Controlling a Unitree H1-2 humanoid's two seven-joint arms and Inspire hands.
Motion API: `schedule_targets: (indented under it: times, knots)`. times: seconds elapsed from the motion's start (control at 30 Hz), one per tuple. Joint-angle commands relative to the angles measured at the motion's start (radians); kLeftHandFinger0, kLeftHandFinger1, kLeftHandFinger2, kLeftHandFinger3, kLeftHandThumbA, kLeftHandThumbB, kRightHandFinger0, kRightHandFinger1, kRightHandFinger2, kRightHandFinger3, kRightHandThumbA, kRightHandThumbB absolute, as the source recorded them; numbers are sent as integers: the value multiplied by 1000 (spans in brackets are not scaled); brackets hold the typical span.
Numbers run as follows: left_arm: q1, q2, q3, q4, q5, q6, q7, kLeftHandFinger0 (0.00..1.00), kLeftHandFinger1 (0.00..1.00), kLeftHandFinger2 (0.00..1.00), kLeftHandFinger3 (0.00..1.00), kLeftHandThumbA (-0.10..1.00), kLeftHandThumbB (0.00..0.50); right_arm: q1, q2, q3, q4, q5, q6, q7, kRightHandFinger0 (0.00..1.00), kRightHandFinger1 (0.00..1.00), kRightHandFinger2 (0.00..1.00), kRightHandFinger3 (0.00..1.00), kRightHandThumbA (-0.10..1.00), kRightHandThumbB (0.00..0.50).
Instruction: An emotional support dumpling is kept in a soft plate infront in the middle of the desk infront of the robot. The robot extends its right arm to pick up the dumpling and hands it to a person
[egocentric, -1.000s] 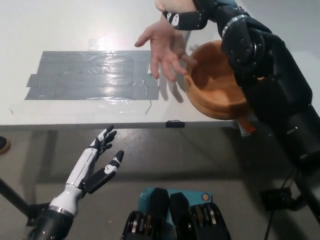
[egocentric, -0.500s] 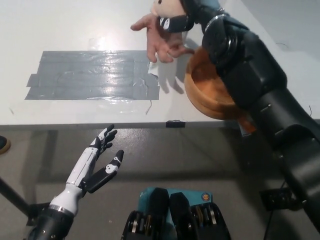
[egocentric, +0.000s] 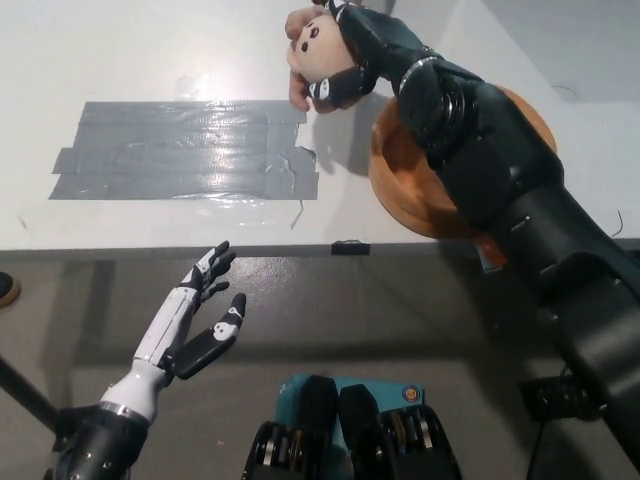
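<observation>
The beige plush dumpling (egocentric: 307, 45), with a small face on it, is held in the air above the far side of the desk. My black right hand (egocentric: 352, 42) is shut on it, its fingers wrapped round the dumpling's right side. A person's hand (egocentric: 298, 97) shows just under the dumpling, touching or almost touching it; most of that hand is hidden. The soft orange plate (egocentric: 392, 192) lies on the desk beneath my right forearm and nothing shows in its visible part. My white left hand (egocentric: 197, 322) rests open below the desk's near edge at the lower left.
A large patch of grey tape (egocentric: 180, 150) covers the white desk (egocentric: 150, 60) left of the plate. A small black clip (egocentric: 350, 247) sits on the desk's near edge. Floor lies below that edge.
My right arm has moved a little left and down, lowering the dumpling to the person's hand. That hand, spread open before, is now mostly hidden behind the dumpling. The left hand stayed put.
</observation>
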Motion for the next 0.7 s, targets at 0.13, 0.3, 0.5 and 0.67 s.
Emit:
schedule_targets:
  times: [0.13, 0.3, 0.5, 0.67]
  knots:
    - [-23, 8, 5, -6, -6, -47, -14, 965, 1000, 1000, 1000, 468, 273, -32, -45, -15, -62, 28, -27, -14, 1000, 1000, 1000, 1000, 1000, 500]
    - [-24, 1, 8, -4, -24, -41, -18, 938, 1000, 1000, 1000, 418, 278, -17, -84, -54, -192, 46, -20, -26, 1000, 1000, 1000, 1000, 1000, 493]
    - [-24, 4, 9, -7, -23, -27, -18, 949, 1000, 1000, 1000, 429, 283, 30, -145, -131, -461, 70, -4, -28, 1000, 1000, 1000, 1000, 1000, 456]
    - [-36, 8, 10, -11, -28, -14, -24, 957, 1000, 1000, 1000, 401, 264, 133, -202, -192, -845, 108, 35, 50, 1000, 1000, 1000, 1000, 1000, 455]
